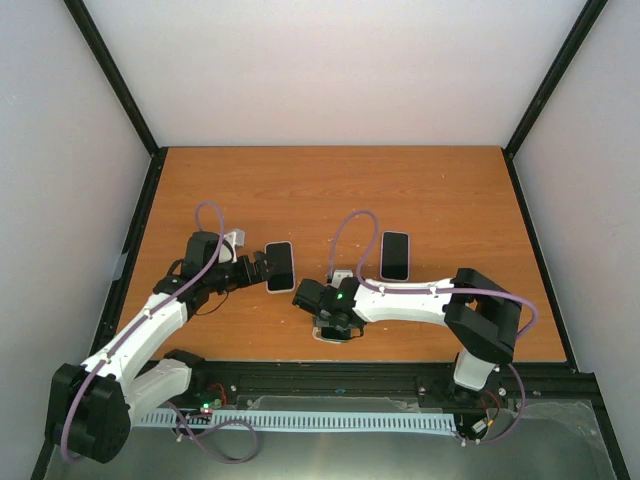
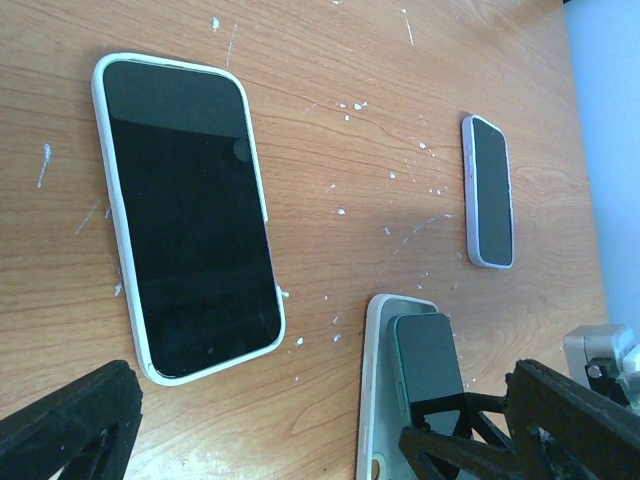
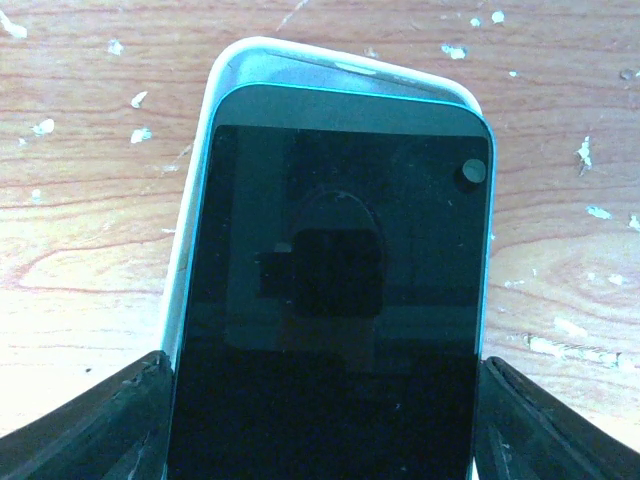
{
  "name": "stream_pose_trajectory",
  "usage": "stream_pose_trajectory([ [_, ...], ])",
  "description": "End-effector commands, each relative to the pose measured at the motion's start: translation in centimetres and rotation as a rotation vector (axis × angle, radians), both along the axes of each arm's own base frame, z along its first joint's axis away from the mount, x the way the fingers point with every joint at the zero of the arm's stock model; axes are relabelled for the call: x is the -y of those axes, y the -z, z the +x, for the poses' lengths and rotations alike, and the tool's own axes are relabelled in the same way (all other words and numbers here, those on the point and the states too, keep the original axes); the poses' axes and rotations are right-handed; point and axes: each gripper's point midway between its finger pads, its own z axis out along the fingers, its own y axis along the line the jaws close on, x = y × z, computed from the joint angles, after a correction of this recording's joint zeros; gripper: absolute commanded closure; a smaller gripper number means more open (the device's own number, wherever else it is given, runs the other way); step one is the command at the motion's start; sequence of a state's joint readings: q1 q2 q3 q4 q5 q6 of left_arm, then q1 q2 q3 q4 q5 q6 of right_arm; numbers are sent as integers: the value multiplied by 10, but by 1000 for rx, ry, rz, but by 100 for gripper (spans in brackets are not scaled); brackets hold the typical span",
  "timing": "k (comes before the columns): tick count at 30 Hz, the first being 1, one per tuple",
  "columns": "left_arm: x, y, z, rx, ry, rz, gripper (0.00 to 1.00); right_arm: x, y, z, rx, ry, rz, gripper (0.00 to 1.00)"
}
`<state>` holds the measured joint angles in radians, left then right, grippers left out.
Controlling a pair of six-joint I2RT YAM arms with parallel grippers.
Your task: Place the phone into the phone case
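The table [image 1: 450, 200] holds 3 phones. The right gripper [image 1: 333, 318] works near its front edge, about centre. The left gripper [image 1: 262, 268] hangs wide open and empty just beside a white-cased phone [image 1: 279, 266]. A lilac-cased phone [image 1: 395, 256] lies further right.

Under the right gripper the case [image 3: 195, 230] lies flat, its long axis running straight away from the wrist. The phone [image 3: 330, 280] sits over it, screen up, on the same axis. Its far end stops just short of the case's far rim, and 1 long edge seems to overlap the rim. I cannot tell whether it rests on the case or hovers.

The 2 fingers [image 3: 90, 430] stand partly open, clamped on the phone's long sides. Seating it probably needs a slight shift toward the exposed rim, then downward pressure.
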<state>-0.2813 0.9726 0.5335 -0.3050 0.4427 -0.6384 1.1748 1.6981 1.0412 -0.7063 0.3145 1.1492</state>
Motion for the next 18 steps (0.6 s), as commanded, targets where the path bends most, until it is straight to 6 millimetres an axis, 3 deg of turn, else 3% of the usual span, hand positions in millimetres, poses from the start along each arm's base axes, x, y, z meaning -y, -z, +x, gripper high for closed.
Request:
stream_pose_trajectory([
  [1, 2, -5, 4, 6, 2, -23, 1, -3, -1, 6, 38, 30, 1, 37],
  [13, 6, 10, 0, -40, 7, -54, 4, 1, 11, 20, 29, 28, -14, 36],
  [18, 9, 15, -1, -56, 24, -58, 6, 10, 7, 28, 47, 29, -18, 36],
])
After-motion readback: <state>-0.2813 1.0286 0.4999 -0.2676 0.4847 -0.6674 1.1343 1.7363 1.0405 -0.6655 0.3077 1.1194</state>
